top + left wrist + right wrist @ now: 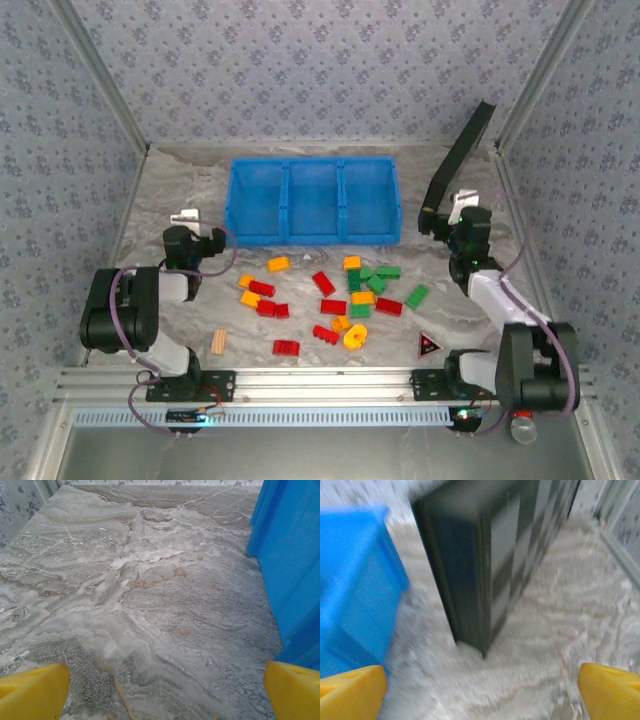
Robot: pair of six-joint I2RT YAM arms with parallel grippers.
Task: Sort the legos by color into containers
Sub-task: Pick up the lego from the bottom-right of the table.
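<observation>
Left fingers (32, 692) apart over bare table (150, 590) beside bin (287, 555); right fingers (350, 692) apart facing dark board (465, 565)

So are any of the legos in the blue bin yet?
No, all three compartments of the blue bin look bare; the legos lie on the table in front of it.

Glossy plastic legos (333, 306), smooth blue plastic bin (312, 201), marbled matt table (180, 330).
</observation>
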